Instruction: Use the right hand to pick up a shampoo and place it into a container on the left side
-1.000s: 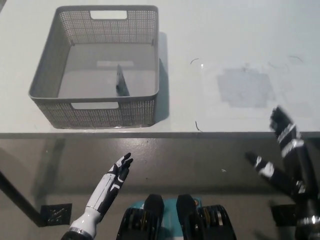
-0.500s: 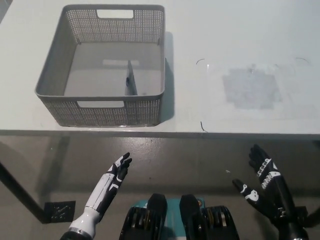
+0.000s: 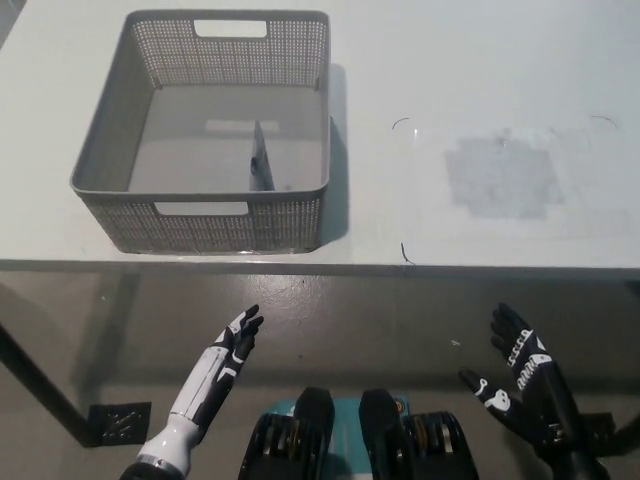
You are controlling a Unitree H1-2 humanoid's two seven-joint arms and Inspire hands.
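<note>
A grey mesh basket (image 3: 215,226) stands on the left of the white table (image 3: 450,60). Inside it, a thin dark flat item (image 3: 259,160) stands on edge near the middle; I cannot tell whether it is the shampoo. My black right hand (image 3: 520,375) hangs open at the lower right, below the table's front edge and holding nothing. At the lower left, also below the edge, my white left hand (image 3: 232,350) rests open with its fingers pointing up and right.
A faint grey square patch (image 3: 500,177) marks the table's right half, inside the outline of a clear sheet. The table's front edge (image 3: 320,267) runs across the middle of the view, with dark floor below it.
My right hand has dropped from the table's front edge at the right to below it. The view shifted slightly at first. The left hand and basket have not moved.
</note>
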